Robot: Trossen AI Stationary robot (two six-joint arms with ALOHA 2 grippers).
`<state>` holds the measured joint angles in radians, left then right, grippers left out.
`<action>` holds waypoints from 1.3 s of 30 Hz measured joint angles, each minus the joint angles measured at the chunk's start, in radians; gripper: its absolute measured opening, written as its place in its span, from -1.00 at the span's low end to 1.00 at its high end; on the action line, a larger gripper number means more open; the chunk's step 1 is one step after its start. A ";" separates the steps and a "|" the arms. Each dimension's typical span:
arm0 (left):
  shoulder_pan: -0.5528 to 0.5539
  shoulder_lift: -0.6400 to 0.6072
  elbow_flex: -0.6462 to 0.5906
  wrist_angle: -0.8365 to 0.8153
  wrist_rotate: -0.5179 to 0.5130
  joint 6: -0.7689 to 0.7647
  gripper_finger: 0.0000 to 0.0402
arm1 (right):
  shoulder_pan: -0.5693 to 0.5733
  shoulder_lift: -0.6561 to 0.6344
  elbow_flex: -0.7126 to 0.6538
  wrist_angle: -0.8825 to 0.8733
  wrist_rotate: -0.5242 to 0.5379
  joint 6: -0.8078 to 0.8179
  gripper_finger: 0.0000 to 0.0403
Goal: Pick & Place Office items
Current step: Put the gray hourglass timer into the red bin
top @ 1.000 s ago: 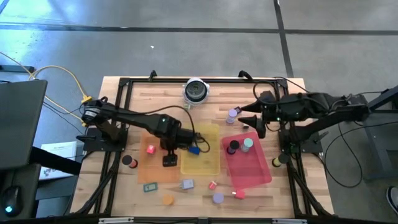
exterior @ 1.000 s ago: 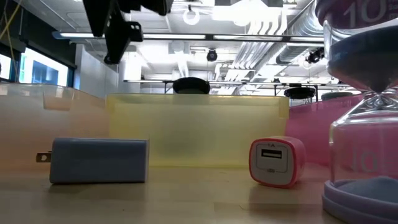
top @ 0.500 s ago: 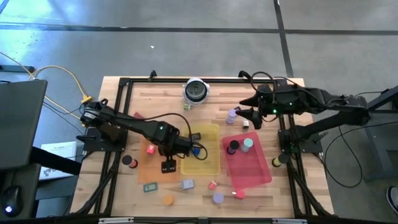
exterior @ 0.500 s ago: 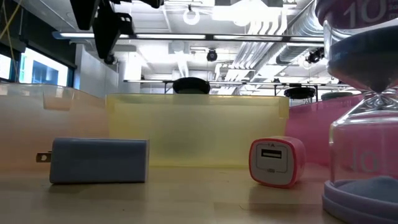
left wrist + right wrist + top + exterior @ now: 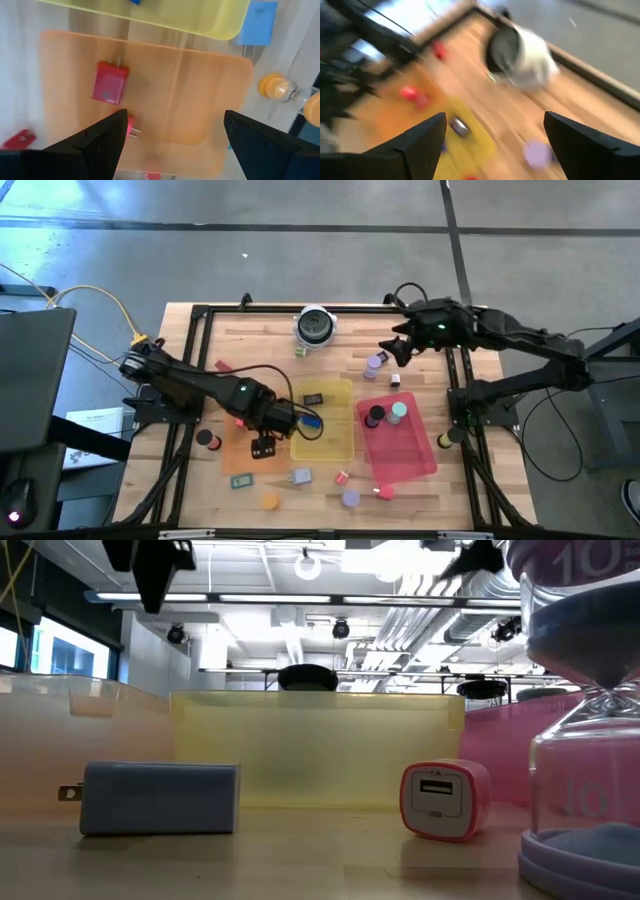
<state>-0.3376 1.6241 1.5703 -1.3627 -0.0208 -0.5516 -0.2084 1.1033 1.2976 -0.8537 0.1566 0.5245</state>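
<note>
The wooden table [image 5: 250, 340] carried three flat translucent trays side by side: an orange tray [image 5: 232, 452] toward nine o'clock, a yellow tray [image 5: 335, 442] at the centre and a red tray [image 5: 405, 460] toward three o'clock. A round silver-and-black object [image 5: 314, 326] sat at twelve o'clock near the far edge. The left gripper [image 5: 264, 445] hung over the orange tray with its fingers [image 5: 92, 145] spread wide and nothing between them; a red plug block [image 5: 110, 83] lay on that tray beneath it. The right gripper [image 5: 393, 350] stood at about two o'clock, above a purple disc [image 5: 375, 362] on the bare wood; its wrist view was blurred, but the fingers appeared parted and empty. A small black piece [image 5: 313, 399] and a blue piece [image 5: 311, 421] lay in the yellow tray, a black disc [image 5: 375, 416] and a teal disc [image 5: 398, 412] in the red tray. Along the six o'clock edge lay a blue charger block [image 5: 158, 798], a pink charger cube [image 5: 445, 800] and a purple sand timer [image 5: 590, 700].
</note>
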 joint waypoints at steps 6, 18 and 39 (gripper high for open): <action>-0.020 -0.070 0.000 -0.023 -0.092 -0.006 0.60 | -0.096 0.099 0.000 -0.114 -0.061 0.030 0.62; -0.021 -0.154 0.000 -0.034 -0.114 -0.005 0.60 | -0.129 0.362 0.000 -0.137 -0.078 0.005 0.61; -0.022 -0.208 -0.001 0.017 -0.184 -0.033 0.60 | -0.144 0.492 -0.001 -0.158 -0.097 0.019 0.61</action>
<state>-0.3595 1.4162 1.5695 -1.3459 -0.2046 -0.5842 -0.3522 1.5951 1.2968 -1.0115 0.0595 0.5432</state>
